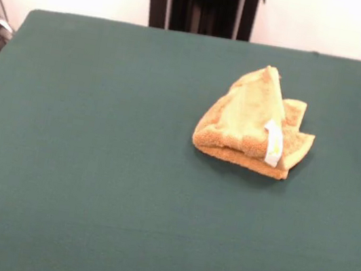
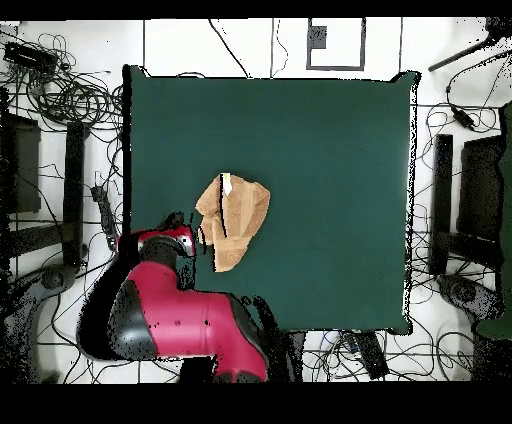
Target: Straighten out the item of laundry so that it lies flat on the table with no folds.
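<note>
towel [image 1: 254, 123]: folded, peaked heap, tag [image 1: 273, 142] up, right-far on desk [image 1: 93, 163] | progress: not flat, unfolding all left | arm [image 2: 165, 300] beside towel | jaws: cannot tell

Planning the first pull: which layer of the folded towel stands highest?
The pale orange flap, peaked like a tent; the orange terry layers lie low on the green felt table.

Your front view cuts the bench [image 1: 90, 183] off at its bottom and side edges. Towel [image 1: 254, 123] is folded over itself, so the lower layers are hidden. Overhead, the arm [image 2: 160, 300] covers the bench's near corner; gripper [image 2: 196, 240] fingers are too small to read.
</note>
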